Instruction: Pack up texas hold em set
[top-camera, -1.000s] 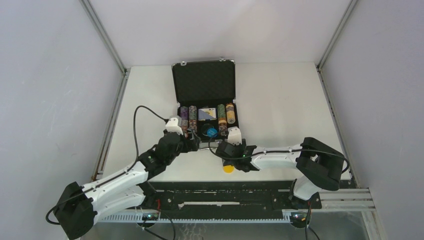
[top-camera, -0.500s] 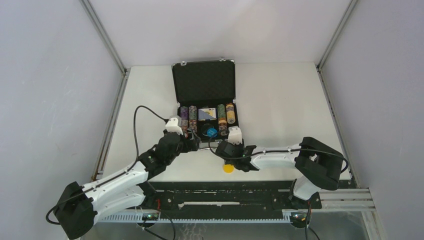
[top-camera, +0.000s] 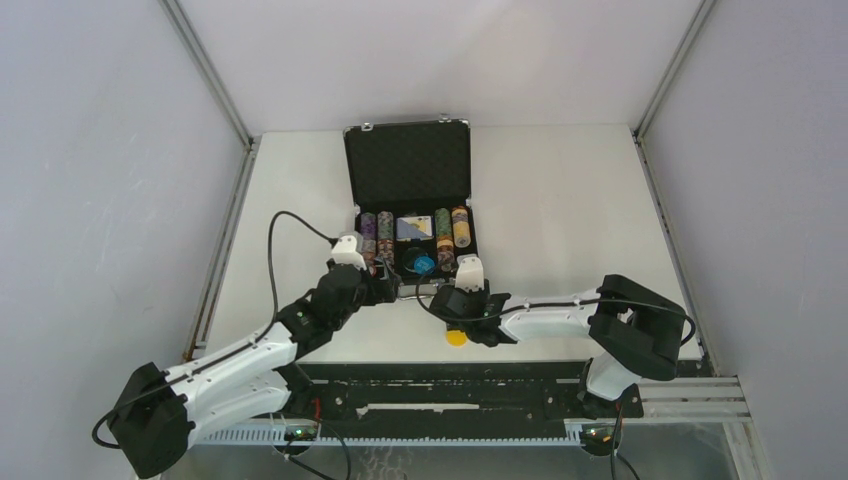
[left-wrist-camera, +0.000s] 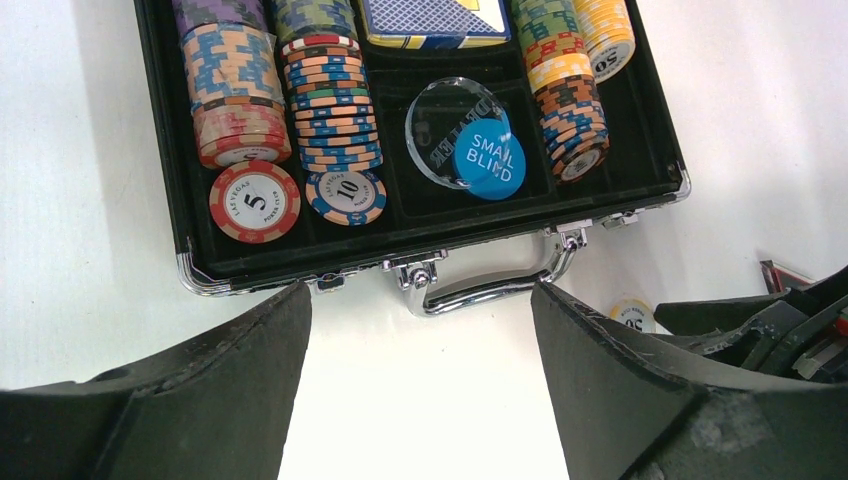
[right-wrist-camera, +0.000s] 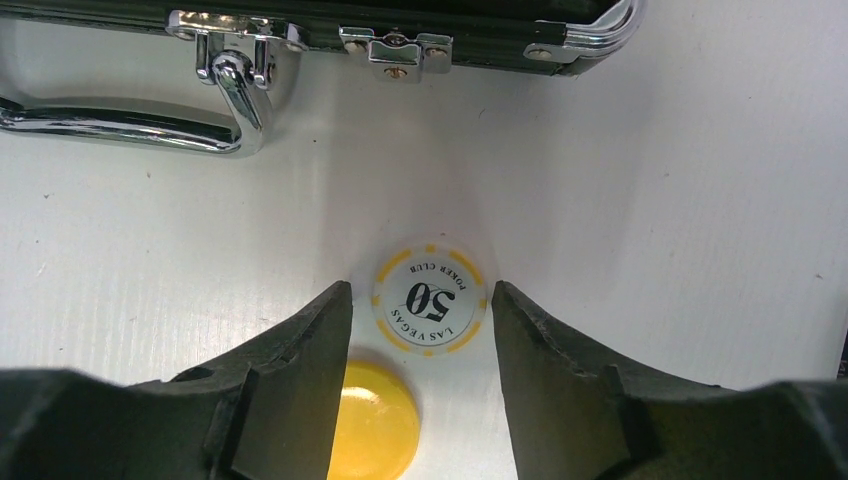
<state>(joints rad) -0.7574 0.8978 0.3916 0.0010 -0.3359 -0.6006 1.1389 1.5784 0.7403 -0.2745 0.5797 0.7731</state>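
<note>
Right gripper (right-wrist-camera: 420, 297) first: its jaws are spread and low over the table (top-camera: 560, 220), straddling a white-and-yellow 50 chip (right-wrist-camera: 430, 308) that lies flat between them. There's a sliver of table on the left side. The right finger is just beside the rim, and I can't tell whether it touches. Nothing is pinched.

Just nearer the wrist, half under the left finger, sits the round yellow button (right-wrist-camera: 375, 420), close to the chip but apart from it. Ahead of the fingertips is bare white surface, then the briefcase (left-wrist-camera: 157, 120) front wall with its latches and the chrome handle (right-wrist-camera: 120, 125) folded down on the table.

Over to the left gripper (left-wrist-camera: 420, 297): jaws wide apart and holding nothing, hanging over the handle and the front of the case.

Its camera shows what the right one can't, the inside of the case. There are chip stacks (left-wrist-camera: 335, 120) lying in rows, a red 5 chip (left-wrist-camera: 254, 201) and a blue 10 chip (left-wrist-camera: 346, 195) face up at the front. A clear dealer button (left-wrist-camera: 450, 125) has the blue small-blind button (left-wrist-camera: 489, 160) overlapping it, and the card deck (left-wrist-camera: 430, 20) sits at the far end. The 50 chip peeks in at that view's right, outside the case.

From above, the lid (top-camera: 407, 165) stands upright at the back. The yellow button lies near the table's near edge, so room is tight there. Wide bare table lies right of the case.
</note>
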